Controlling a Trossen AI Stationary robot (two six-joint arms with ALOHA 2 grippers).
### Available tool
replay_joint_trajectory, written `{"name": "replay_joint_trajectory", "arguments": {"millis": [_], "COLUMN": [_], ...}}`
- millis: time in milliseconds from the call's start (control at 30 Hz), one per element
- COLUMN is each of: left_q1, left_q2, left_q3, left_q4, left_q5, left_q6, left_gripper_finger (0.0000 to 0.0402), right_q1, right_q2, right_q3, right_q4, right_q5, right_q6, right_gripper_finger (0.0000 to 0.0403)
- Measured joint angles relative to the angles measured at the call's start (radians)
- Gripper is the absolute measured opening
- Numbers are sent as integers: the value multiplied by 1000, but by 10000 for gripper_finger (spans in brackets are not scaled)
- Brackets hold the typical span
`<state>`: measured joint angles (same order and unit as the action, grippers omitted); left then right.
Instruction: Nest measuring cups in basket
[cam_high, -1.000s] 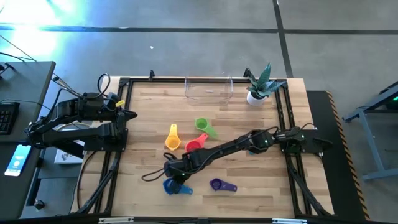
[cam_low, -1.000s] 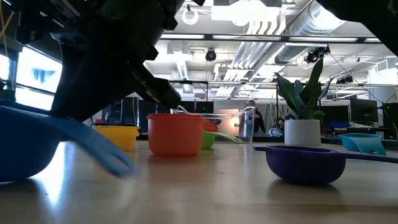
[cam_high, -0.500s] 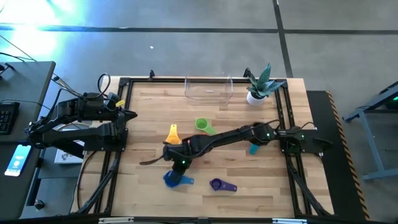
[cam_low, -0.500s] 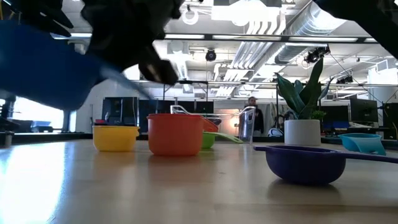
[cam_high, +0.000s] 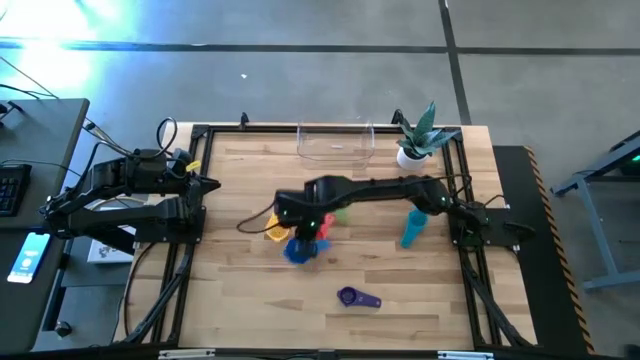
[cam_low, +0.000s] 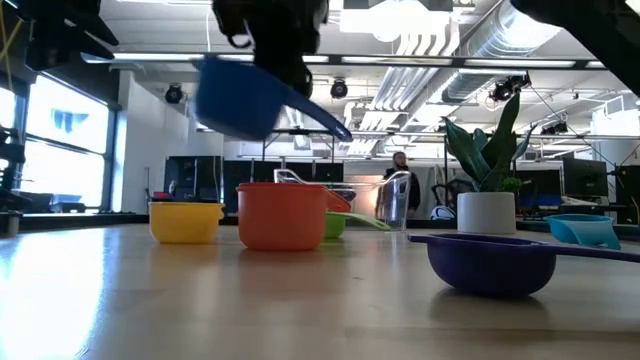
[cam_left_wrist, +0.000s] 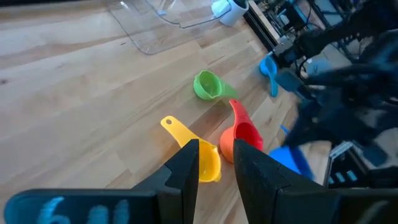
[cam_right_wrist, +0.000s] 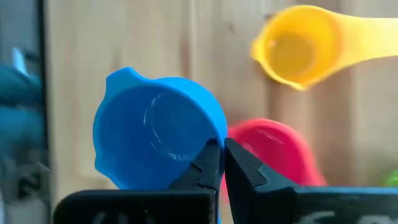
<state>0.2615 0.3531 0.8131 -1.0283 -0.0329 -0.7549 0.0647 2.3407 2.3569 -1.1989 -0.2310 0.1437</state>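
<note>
Blue cup (cam_high: 299, 250): held in the air by the right gripper (cam_high: 300, 235) over the bench (cam_high: 240, 300) centre, above the cluster of loose cups.

High view. Right arm reaches across from its base to the cluster. Its gripper is clamped on the blue cup, which hangs just beside the yellow cup (cam_high: 275, 232) and over the red one. Green cup (cam_high: 341, 213) lies just beyond. Purple cup (cam_high: 352, 297) sits alone near the front edge; light blue cup (cam_high: 411, 228) lies near the right arm's base. Basket (cam_high: 336, 143) stands at the far edge, holding no cup I can see, with a potted plant (cam_high: 417, 138) beside it. Left arm is parked at the left edge. 1 second earlier the blue cup lay on the bench near the front; it has since been lifted and carried over to the cluster.

Low view. Blue cup (cam_low: 240, 98) hangs clear above the orange-red cup (cam_low: 283, 214), tilted, handle out to the right. Earlier it rested on the bench at the left.

Left wrist view. Left gripper (cam_left_wrist: 212, 163) has fingers apart, nothing between them.

Right wrist view. Fingers (cam_right_wrist: 210, 163) pinch the blue cup's rim at the handle side, which leaves the bowl free for nesting. Judgement: transport is under way; 0 cups nested.
</note>
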Motion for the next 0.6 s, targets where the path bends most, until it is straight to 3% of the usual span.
{"name": "replay_joint_trajectory", "arguments": {"millis": [300, 400, 600], "left_q1": [0, 0, 0], "left_q2": [0, 0, 0], "left_q3": [0, 0, 0], "left_q4": [0, 0, 0], "left_q5": [-22, -59, -113], "left_q6": [-228, -265, -281], "left_gripper_finger": [90, 90, 90], "right_q1": [-74, -79, -67], "right_q2": [-6, -6, -6], "right_q3": [0, 0, 0], "right_q4": [-146, -145, -126], "right_q5": [26, 79, 82], "right_q6": [-579, -704, -910], "right_gripper_finger": [0, 0, 0]}}
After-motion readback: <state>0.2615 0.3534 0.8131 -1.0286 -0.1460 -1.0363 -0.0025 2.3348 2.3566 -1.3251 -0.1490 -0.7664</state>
